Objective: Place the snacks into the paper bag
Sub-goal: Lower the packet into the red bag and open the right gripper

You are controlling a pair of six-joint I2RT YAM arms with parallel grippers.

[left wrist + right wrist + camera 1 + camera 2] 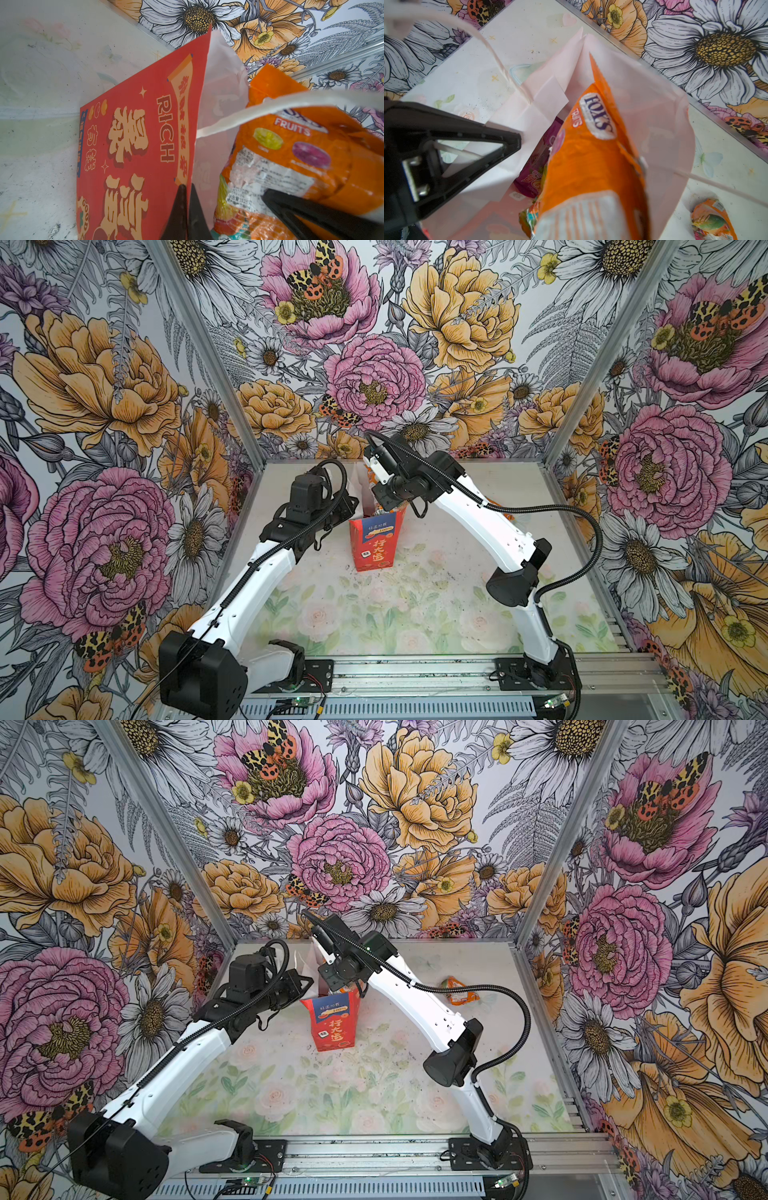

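The red paper bag (376, 547) stands upright mid-table with its mouth open. My left gripper (354, 505) is shut on the bag's left rim; in the left wrist view the jaws pinch the red wall (135, 145). My right gripper (380, 499) is shut on an orange snack packet (591, 166), which hangs tilted in the bag's mouth. The right wrist view shows a purple packet (537, 166) lying deep in the bag, with a crinkly orange packet (529, 218) beside it. One more orange packet (459, 992) lies on the table, right of the bag.
White cord handles (270, 108) arch over the bag's mouth. The flowered back wall (374, 385) stands close behind the bag. Both arms lean in from the front rail (415, 672).
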